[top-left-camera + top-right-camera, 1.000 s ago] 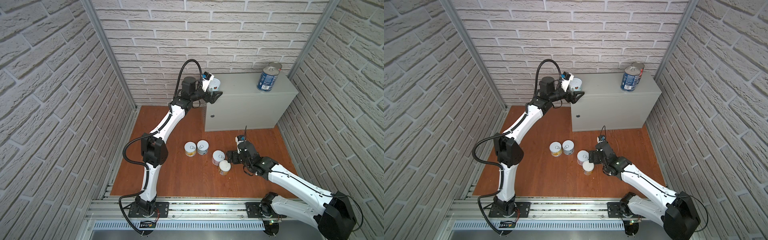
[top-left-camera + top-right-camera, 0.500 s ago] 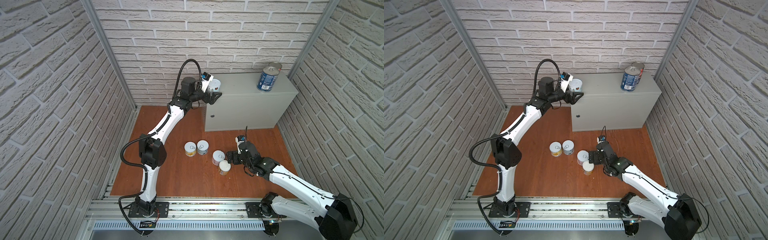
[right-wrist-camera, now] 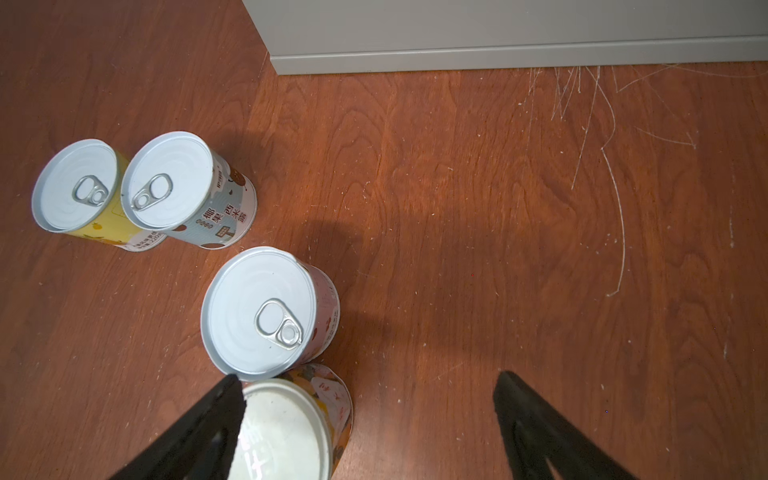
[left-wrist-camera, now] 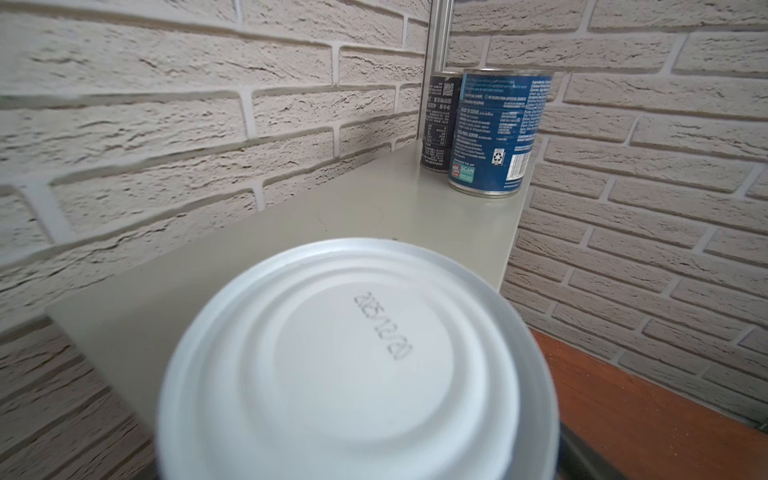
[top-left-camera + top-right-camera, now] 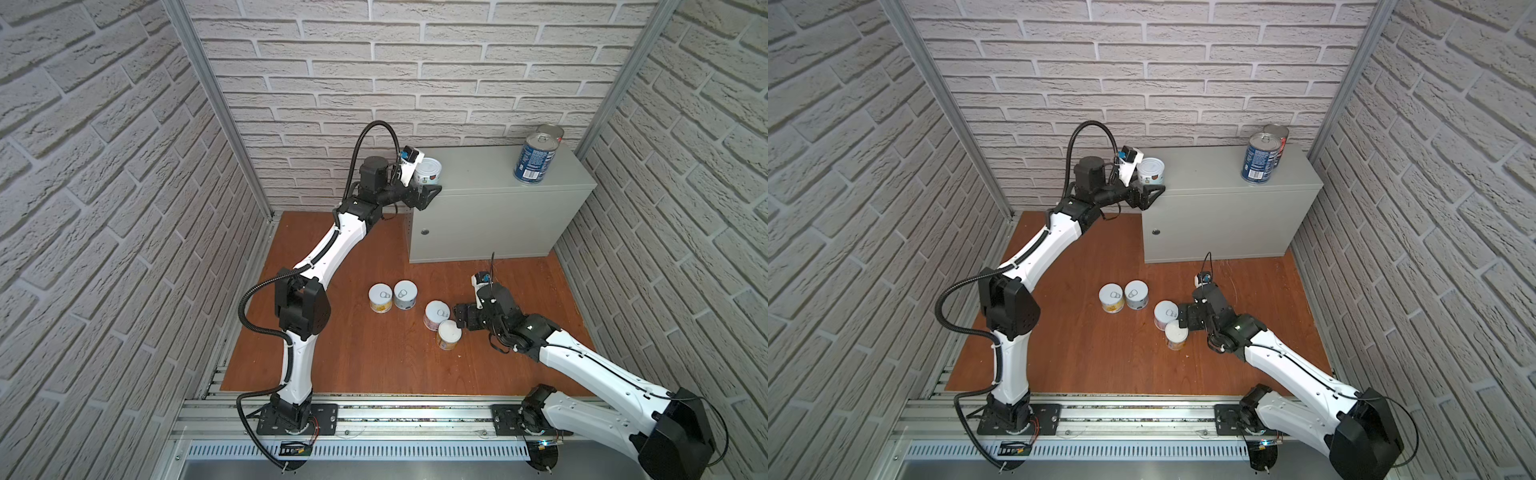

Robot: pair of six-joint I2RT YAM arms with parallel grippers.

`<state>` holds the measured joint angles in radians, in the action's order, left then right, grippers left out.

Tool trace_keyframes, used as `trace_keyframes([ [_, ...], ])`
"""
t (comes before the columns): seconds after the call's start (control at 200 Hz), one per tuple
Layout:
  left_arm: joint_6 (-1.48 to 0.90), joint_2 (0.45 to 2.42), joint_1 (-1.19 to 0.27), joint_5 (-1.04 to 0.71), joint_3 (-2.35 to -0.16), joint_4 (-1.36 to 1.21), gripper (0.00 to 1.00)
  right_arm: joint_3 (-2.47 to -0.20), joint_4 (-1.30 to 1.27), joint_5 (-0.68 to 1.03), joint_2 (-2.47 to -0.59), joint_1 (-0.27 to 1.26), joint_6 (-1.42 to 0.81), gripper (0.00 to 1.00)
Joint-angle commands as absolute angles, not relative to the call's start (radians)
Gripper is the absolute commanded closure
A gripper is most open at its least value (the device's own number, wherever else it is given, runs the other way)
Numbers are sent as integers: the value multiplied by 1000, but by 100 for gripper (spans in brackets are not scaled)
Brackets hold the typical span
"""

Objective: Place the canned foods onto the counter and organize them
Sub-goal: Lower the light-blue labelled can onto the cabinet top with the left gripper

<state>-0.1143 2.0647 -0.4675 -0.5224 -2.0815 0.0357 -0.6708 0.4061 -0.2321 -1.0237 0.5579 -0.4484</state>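
On the counter, a white-labelled can stands upright at the near left corner. My left gripper is open around it, and the can's white end fills the left wrist view. A blue can and a black-and-red one stand at the counter's far right corner. On the floor stand a yellow can, a grey one, a pink one and an orange one. My right gripper is open low over the floor, its one fingertip at the orange can's rim.
Brick-patterned walls enclose the wooden floor on three sides. The counter's grey front with its round lock rises behind the floor cans. An aluminium rail carries both arm bases along the front edge.
The right gripper has barely moved. The left arm's elbow has shifted a little, while its gripper stays at the white can.
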Motion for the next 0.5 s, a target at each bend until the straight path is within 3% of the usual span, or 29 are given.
trace_keyframes([
  [0.0,-123,2018,-446,-497,-2038,3,2,-698,399,-248,-1019,551,-452,5],
  [0.495,-97,1920,-438,-468,-1882,-70,2,-713,399,-237,-1041,551,-455,6],
])
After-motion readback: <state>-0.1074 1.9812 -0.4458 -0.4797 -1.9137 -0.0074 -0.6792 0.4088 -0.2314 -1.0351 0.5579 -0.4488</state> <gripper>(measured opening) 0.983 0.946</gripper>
